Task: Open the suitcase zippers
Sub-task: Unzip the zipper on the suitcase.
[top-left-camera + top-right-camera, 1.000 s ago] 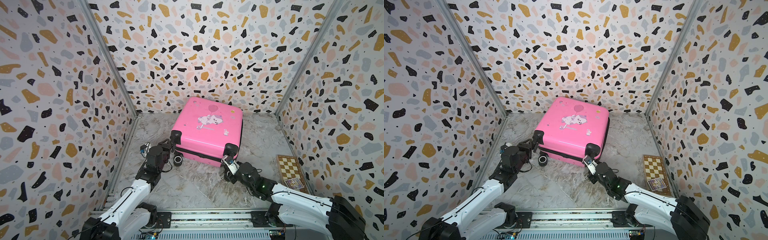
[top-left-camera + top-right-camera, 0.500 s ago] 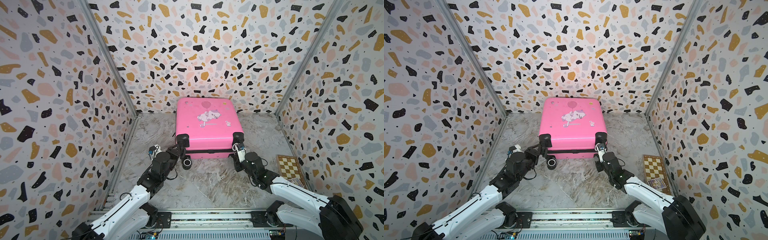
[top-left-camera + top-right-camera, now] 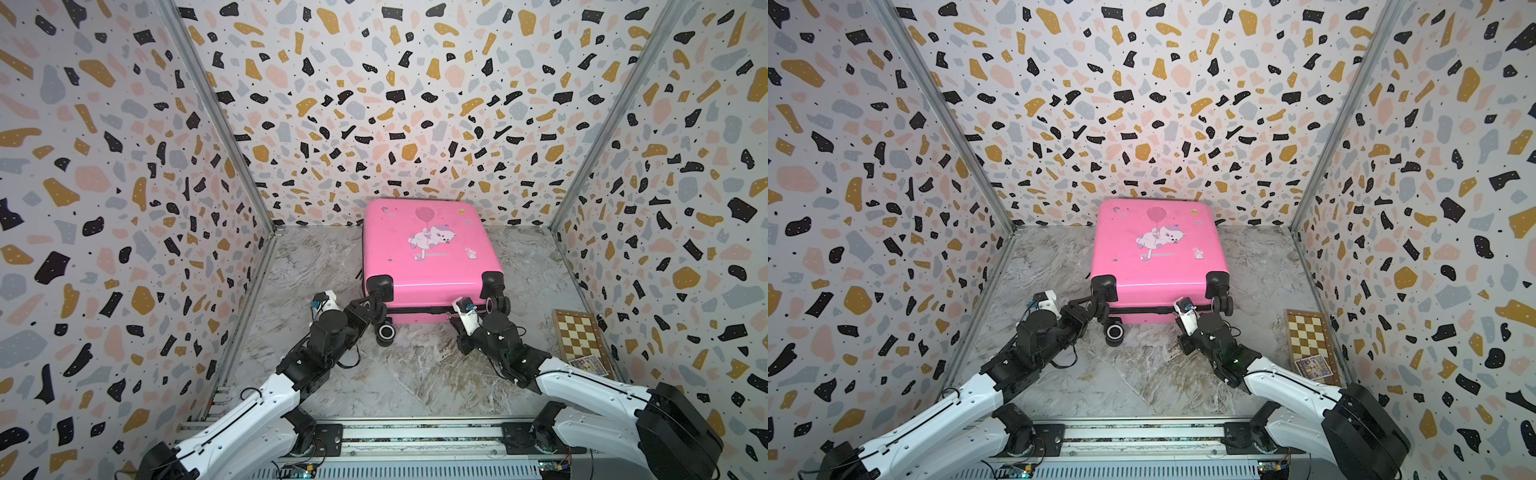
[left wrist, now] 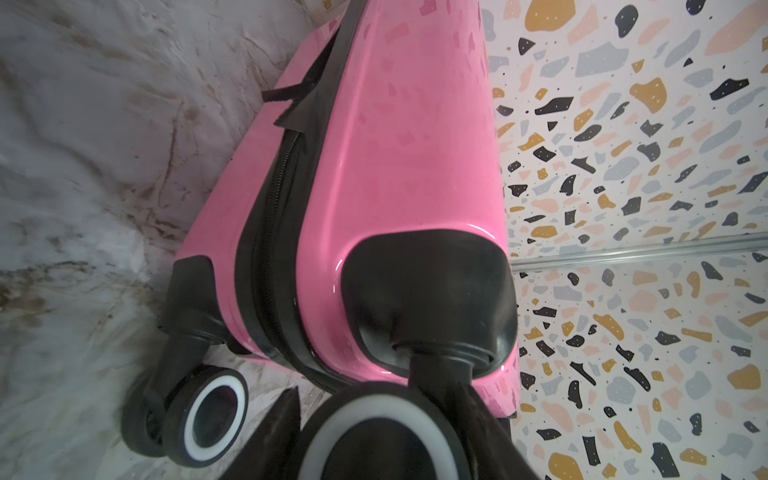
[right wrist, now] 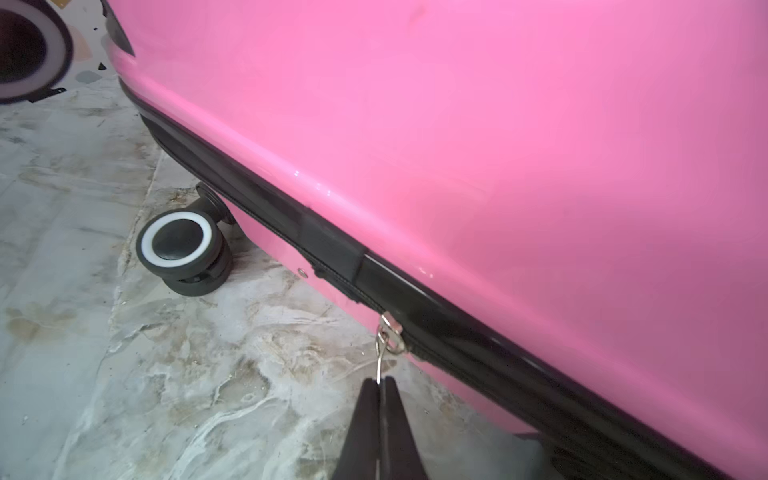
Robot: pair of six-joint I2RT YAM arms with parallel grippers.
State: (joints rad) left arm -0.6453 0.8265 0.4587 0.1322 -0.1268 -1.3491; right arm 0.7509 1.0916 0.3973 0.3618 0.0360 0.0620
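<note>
The pink suitcase (image 3: 424,266) (image 3: 1154,266) lies flat on the marble floor, wheels toward me and its far edge by the back wall. The black zippers (image 3: 424,310) (image 4: 270,270) (image 5: 332,245) run along its seam. My left gripper (image 3: 372,309) (image 3: 1096,307) (image 4: 378,440) is shut on the suitcase's near-left upper wheel (image 4: 374,432), one finger on each side. My right gripper (image 3: 456,319) (image 3: 1177,318) (image 5: 379,384) is shut on a silver zipper pull (image 5: 388,332) on the front seam, right of the middle.
A wooden chessboard (image 3: 577,336) (image 3: 1308,336) with a small card (image 3: 588,365) lies by the right wall. The suitcase's lower left wheel (image 3: 385,332) (image 5: 183,245) rests on the floor between the arms. Patterned walls close in three sides.
The suitcase has swung from a skewed pose to square with the back wall and moved a little to the right. Both arms moved with it; the right gripper now sits left of the right corner.
</note>
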